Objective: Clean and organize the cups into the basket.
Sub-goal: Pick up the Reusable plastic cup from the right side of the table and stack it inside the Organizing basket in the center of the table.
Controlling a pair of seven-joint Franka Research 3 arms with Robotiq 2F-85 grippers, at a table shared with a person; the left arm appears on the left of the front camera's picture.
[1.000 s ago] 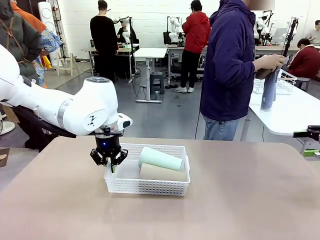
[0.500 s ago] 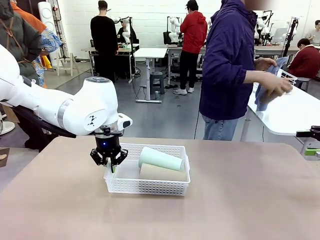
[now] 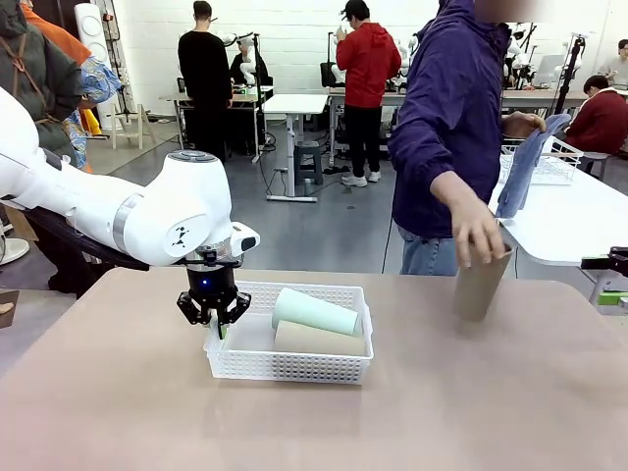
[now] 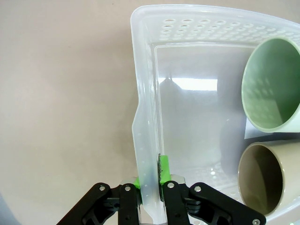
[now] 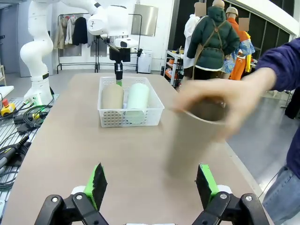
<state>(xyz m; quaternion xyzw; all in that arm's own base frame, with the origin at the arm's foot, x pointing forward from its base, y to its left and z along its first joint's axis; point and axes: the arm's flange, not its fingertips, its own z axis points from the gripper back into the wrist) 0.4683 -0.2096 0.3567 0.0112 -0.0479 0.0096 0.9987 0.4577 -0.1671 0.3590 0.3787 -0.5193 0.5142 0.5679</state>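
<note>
The white basket [image 3: 294, 368] lies at mid-table with a mint cup [image 3: 314, 311] and a tan cup [image 3: 319, 340] on their sides inside. My left gripper [image 3: 211, 316] is shut on the basket's left wall. The left wrist view shows its pads pinching that wall [image 4: 145, 117], with the mint cup [image 4: 272, 91] and tan cup [image 4: 265, 176] mouths facing it. At the table's right, a person's hand [image 3: 478, 235] holds a second tan cup [image 3: 481, 285] upright on the tabletop. My right gripper [image 5: 151, 187] is open, and that cup [image 5: 197, 136] stands blurred just beyond its fingers.
The person in a dark blue jacket stands at the far right edge, with a blue cloth [image 3: 520, 172] in the other hand. Behind is a white table with a wire basket [image 3: 559, 162]. Bare tabletop [image 3: 147, 412] lies in front of the basket.
The person turned from the white table and brought the tan cup down onto the right side of my table. Neither arm moved.
</note>
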